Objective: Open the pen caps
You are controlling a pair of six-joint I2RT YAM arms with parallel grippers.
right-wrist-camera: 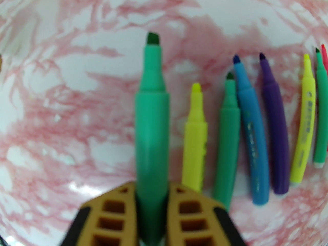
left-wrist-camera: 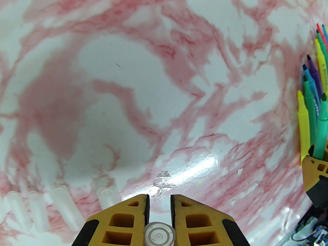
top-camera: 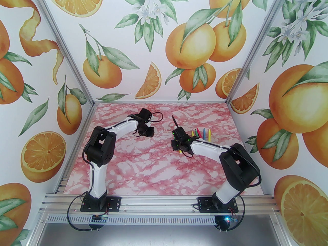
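The right gripper [right-wrist-camera: 151,188] has its jaws clenched on an uncapped green marker [right-wrist-camera: 151,127], just beside the row of uncapped markers [right-wrist-camera: 252,137] on the tabletop [right-wrist-camera: 77,111]. The left gripper [left-wrist-camera: 159,198] pinches one clear pen cap [left-wrist-camera: 159,236] in its jaws, well apart from that row. Other clear pen caps [left-wrist-camera: 65,207] lie farther from it.

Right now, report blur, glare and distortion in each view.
Top external: evenly lit, sharp. Left wrist: a glare streak on the table ahead of the left end effector; clear caps soft. Right wrist: the green marker in the right end effector blurs near the lens; fisheye bows the edge markers.
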